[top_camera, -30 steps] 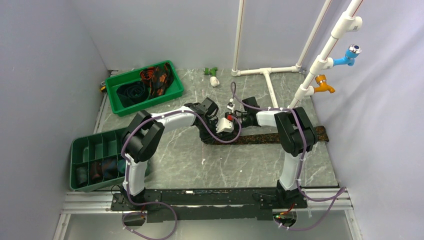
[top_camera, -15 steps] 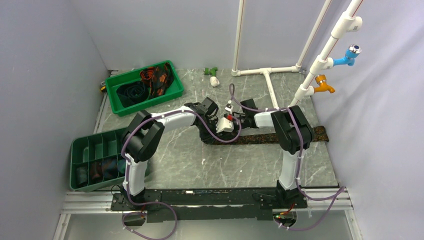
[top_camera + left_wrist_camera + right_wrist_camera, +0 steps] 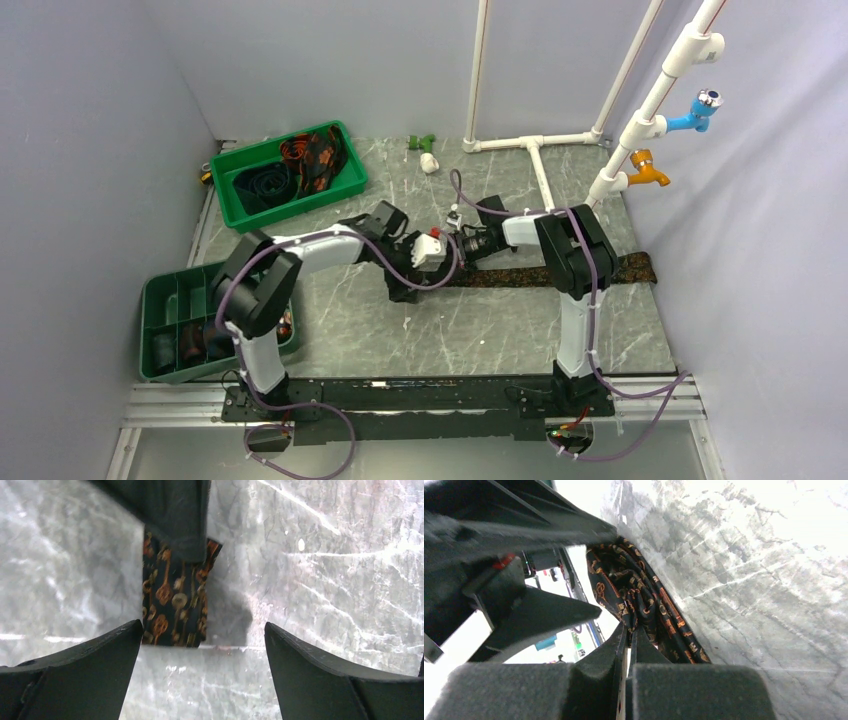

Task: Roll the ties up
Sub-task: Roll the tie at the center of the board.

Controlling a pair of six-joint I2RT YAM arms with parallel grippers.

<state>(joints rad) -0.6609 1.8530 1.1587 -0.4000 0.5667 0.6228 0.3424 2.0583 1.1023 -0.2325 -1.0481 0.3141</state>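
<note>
Left fingers [image 3: 90, 665] spread wide, holding nothing, over 1 end of the dark brown, orange-patterned tie [image 3: 172, 600] | right fingers [image 3: 599, 670] closed, seemingly pinching its bunched cloth | tie stretched flat across the grey worktop [image 3: 480, 330]

**Tie across mid-desk, trays on left**

One tie [image 3: 560, 272] lay flat on the desk [image 3: 480, 330], running from the middle to the right edge. The left end effector [image 3: 202, 635] sat just left of its left end, with the right end effector [image 3: 628, 630] on that end. An open tray [image 3: 290, 208] holding loose ties [image 3: 305, 158] sat rear left. A divided tray [image 3: 150, 300] sat front left, with bundles [image 3: 195, 342] in its near compartments. A pipe frame [image 3: 535, 150] stood rear right.
</note>
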